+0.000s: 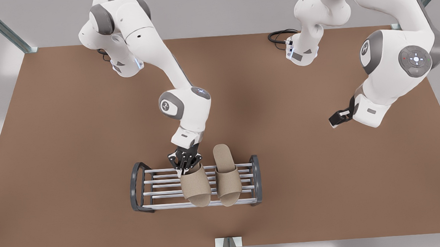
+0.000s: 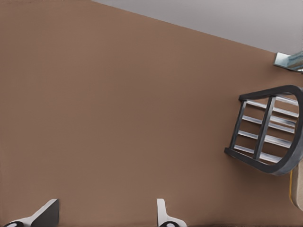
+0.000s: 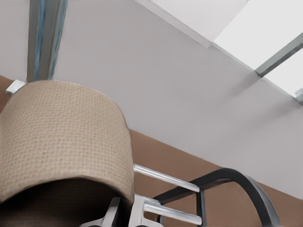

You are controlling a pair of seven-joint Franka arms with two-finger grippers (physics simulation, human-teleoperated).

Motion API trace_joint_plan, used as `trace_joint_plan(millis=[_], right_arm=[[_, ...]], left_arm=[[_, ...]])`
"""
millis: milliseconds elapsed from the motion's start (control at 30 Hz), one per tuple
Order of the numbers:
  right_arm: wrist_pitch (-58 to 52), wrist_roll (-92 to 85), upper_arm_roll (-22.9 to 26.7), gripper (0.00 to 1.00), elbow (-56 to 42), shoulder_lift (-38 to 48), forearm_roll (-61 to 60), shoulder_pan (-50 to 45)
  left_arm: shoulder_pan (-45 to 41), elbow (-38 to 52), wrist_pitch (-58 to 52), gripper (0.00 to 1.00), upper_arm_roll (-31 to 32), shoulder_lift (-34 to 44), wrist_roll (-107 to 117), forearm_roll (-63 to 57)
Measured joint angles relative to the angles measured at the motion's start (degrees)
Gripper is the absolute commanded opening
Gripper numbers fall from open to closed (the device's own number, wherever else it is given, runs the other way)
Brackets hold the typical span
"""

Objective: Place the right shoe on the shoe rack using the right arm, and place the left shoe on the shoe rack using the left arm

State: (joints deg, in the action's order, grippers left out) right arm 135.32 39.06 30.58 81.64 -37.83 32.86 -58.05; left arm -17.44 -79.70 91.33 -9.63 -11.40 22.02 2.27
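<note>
We see both slippers in a coarse beige woven cloth, matt and rough: the right shoe (image 1: 195,186), its weave plain across the wide strap in the right wrist view (image 3: 61,137), and the left shoe (image 1: 227,176). The shoe rack (image 1: 138,185) pairs shiny silver metal bars with dark grey end frames of a smooth, faintly glossy finish. The desk (image 1: 72,147) looks matt brown — flat and even. The arms wear smooth white shells with grey covers — the right claw (image 1: 185,162) and left claw (image 1: 340,118) look matt black.
</note>
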Motion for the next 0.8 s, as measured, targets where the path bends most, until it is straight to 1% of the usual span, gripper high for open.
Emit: trace_joint_plan(millis=[200,467,667,800], right_arm=[[2.8,6.7,-1.2,0.21,1.0,-0.6,5.5,-0.9],[4.1,13.4,-1.3,0.21,0.3,-2.2,6.7,-2.1],[5.6,17.0,-1.3,0.21,1.0,-2.4,8.5,0.3],[6.5,19.1,-1.3,0.21,4.1,-2.2,10.3,0.9]], left_arm=[[0.0,-0.1,-0.2,1.00,0.0,0.0,-8.4,0.0],[0.0,-0.1,-0.2,1.00,0.0,-0.1,-16.0,0.1],[0.0,-0.2,-0.2,1.00,0.0,-0.1,-19.9,0.1],[0.0,-0.2,-0.2,1.00,0.0,-0.4,-21.9,0.1]])
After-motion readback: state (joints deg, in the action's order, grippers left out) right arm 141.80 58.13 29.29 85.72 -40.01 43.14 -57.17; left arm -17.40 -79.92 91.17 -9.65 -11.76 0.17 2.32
